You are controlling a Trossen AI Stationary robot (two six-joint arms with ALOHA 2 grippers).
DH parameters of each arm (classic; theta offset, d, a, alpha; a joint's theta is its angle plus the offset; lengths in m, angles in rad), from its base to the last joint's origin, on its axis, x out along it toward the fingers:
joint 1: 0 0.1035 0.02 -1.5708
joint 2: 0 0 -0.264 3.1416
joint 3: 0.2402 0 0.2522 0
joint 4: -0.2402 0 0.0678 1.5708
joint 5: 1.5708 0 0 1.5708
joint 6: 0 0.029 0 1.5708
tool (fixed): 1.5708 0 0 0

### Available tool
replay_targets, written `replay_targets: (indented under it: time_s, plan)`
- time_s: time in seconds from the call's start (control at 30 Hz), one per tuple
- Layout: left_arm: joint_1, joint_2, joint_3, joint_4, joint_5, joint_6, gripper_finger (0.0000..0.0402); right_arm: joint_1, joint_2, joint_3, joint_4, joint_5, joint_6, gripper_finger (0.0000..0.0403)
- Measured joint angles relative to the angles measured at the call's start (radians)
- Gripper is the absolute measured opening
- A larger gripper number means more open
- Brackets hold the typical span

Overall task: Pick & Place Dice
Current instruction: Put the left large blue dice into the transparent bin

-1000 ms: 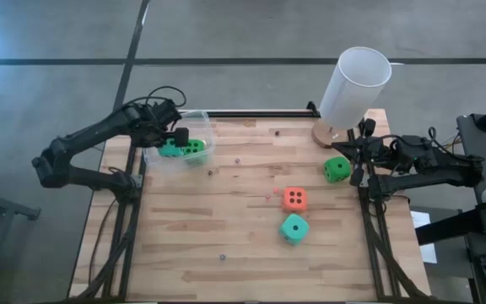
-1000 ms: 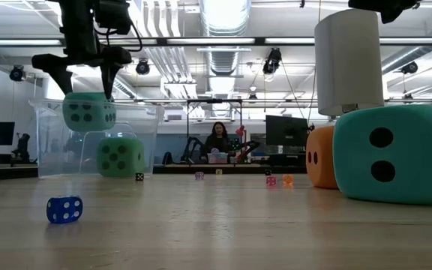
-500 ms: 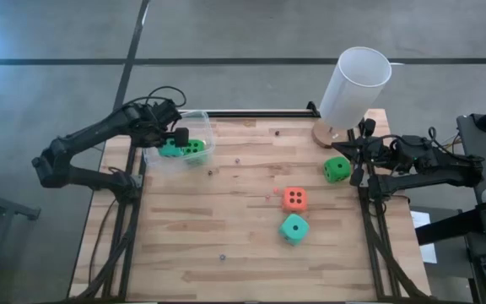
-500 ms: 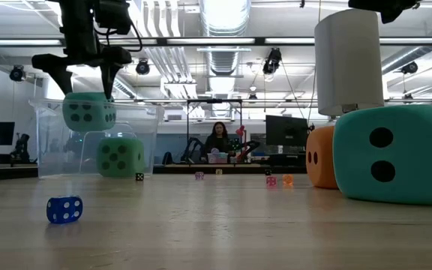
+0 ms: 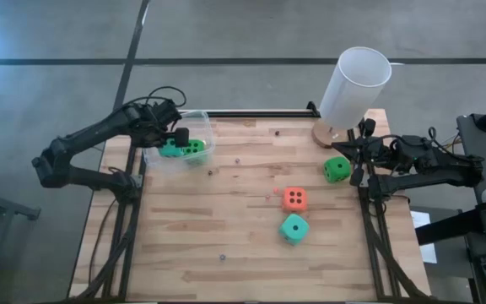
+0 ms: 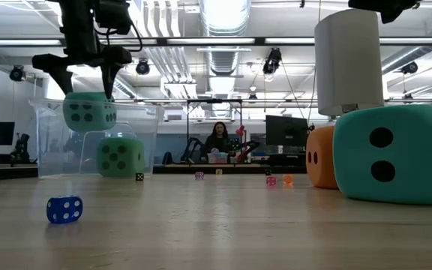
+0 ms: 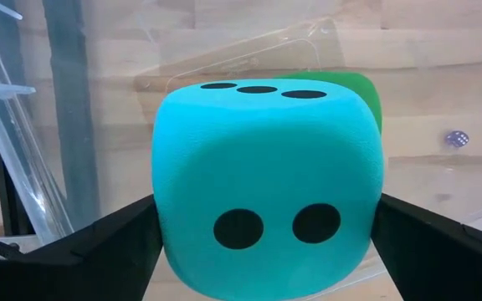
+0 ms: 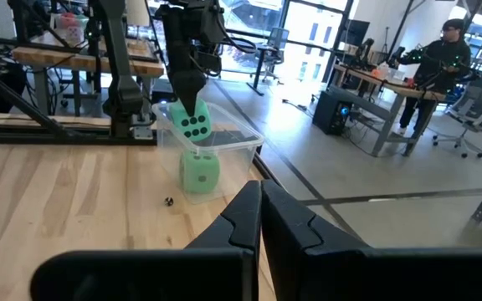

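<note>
Left gripper: I see its fingers clamp a teal die above the tub.
Right gripper: fingers closed, empty.

Five soft cubes with black pips make up the dice. One teal-green die hangs lifted between the fingers of the left end effector above the clear tub near the tabletop's far left corner, a two-pip face toward the wrist camera. A bright green die lies inside the tub below it. Another bright green die sits near the right edge. The orange die and teal die rest just apart, right of centre.
</note>
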Motion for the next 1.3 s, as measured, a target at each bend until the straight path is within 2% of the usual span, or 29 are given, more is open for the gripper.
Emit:
replay_targets:
  time_s: [0.4, 0.63, 0.77, 1.1, 1.23, 1.3]
  plan:
    - [0.0, 0.0, 0.0, -0.041, -0.08, -0.045, 0.0399, 0.0, 0.0, 0.0, 0.0, 0.0, 0.002, 0.0008]
    - [0.004, 0.0, 0.0, -0.045, -0.083, -0.068, 0.04, 0.0, 0.0, 0.0, 0.0, 0.0, 0.001, 0.0008]
    - [0.004, 0.0, 0.0, -0.048, -0.087, -0.132, 0.0399, 0.0, 0.0, 0.0, 0.0, 0.0, 0.002, 0.0008]
    - [0.004, 0.0, -0.017, -0.061, -0.099, -0.17, 0.035, 0.0, 0.0, 0.0, 0.0, 0.0, 0.002, 0.0008]
    - [0.004, 0.0, -0.018, -0.076, -0.099, -0.175, 0.0389, 0.0, 0.0, 0.0, 0.0, 0.0, 0.001, 0.0008]
    - [0.006, 0.0, -0.018, -0.079, -0.099, -0.17, 0.0388, 0.0, 0.0, 0.0, 0.0, 0.0, 0.002, 0.0008]
